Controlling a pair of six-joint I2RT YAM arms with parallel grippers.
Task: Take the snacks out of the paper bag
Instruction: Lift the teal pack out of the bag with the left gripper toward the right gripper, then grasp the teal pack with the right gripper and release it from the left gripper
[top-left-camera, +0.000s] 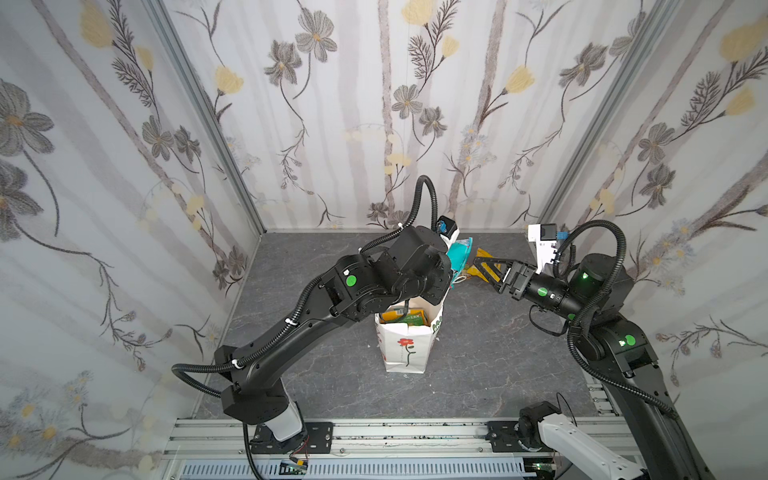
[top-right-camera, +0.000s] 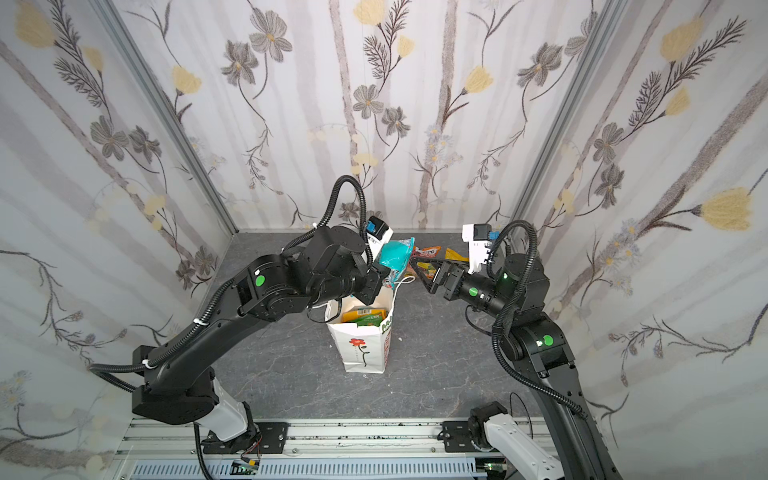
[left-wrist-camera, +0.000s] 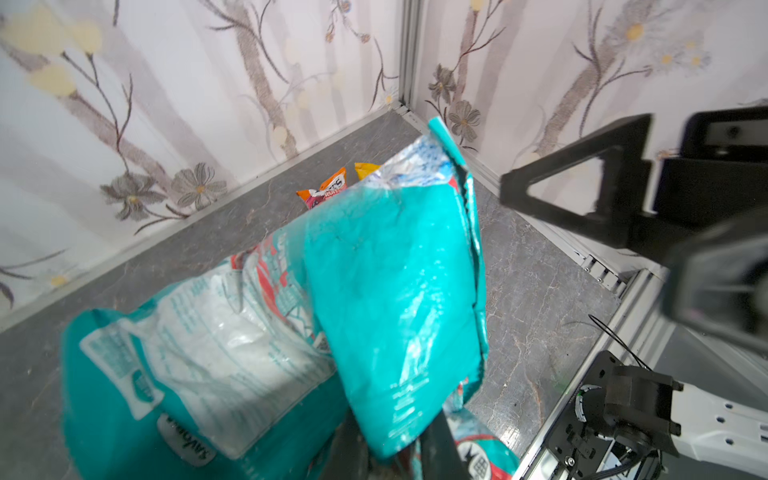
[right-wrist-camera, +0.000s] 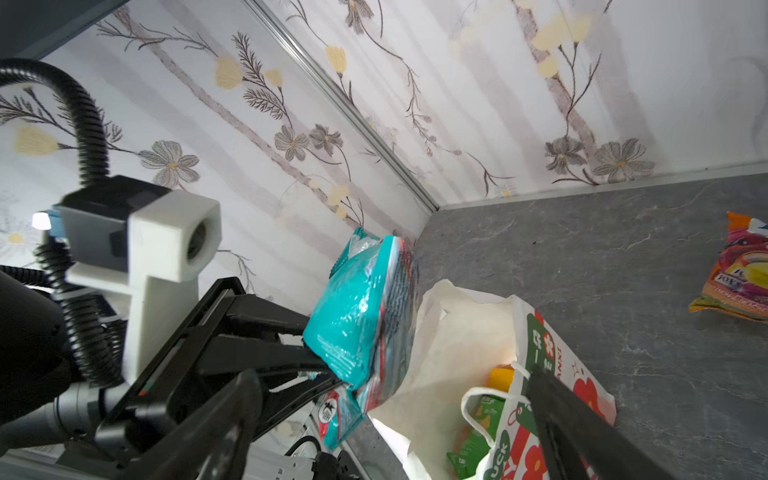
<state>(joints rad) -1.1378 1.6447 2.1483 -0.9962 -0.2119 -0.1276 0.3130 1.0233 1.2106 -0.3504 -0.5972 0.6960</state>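
A teal packet (left-wrist-camera: 395, 291) hangs pinched in the left gripper (right-wrist-camera: 318, 351) above the upright paper bag (top-left-camera: 405, 349). The right gripper (top-right-camera: 419, 275) gapes empty beside it; an orange-pink packet (top-right-camera: 428, 251) and a yellow packet (top-right-camera: 455, 254) lie behind.

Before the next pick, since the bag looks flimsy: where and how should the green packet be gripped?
I'd pinch the green packet by its upper edge, coming straight down through the open mouth of the paper bag. It leans inside, top edge nearest the rim; the walls block sideways approach.
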